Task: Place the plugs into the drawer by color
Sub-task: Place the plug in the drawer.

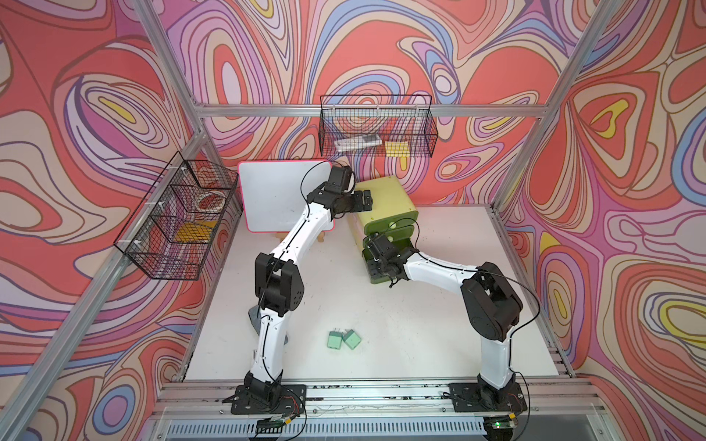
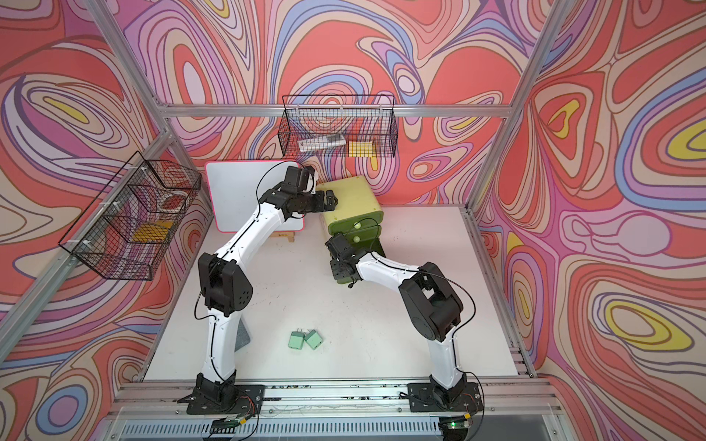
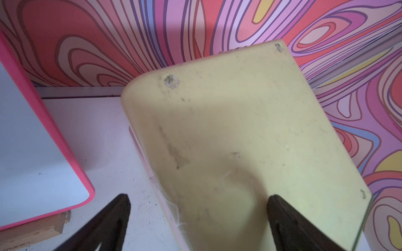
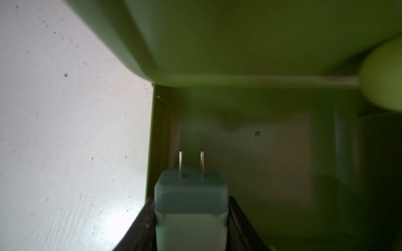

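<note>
The drawer chest (image 1: 389, 198) is pale yellow-green and stands at the back of the table, with two round knobs showing on its green fronts. Its bottom drawer (image 1: 378, 281) is pulled out. My right gripper (image 4: 191, 199) hangs over that open drawer's inside (image 4: 282, 163), shut on a mint green plug (image 4: 191, 202) whose prongs point into the drawer. My left gripper (image 3: 198, 196) is open above the chest's top (image 3: 239, 119) at its left front corner, holding nothing. Two more mint green plugs (image 1: 335, 339) (image 1: 352, 339) lie side by side on the table near the front in both top views.
A white board with a pink edge (image 1: 279, 194) leans on a wooden stand left of the chest. Black wire baskets hang on the back wall (image 1: 376, 126) and the left wall (image 1: 175, 217). A grey flat piece (image 1: 254, 317) lies beside the left arm.
</note>
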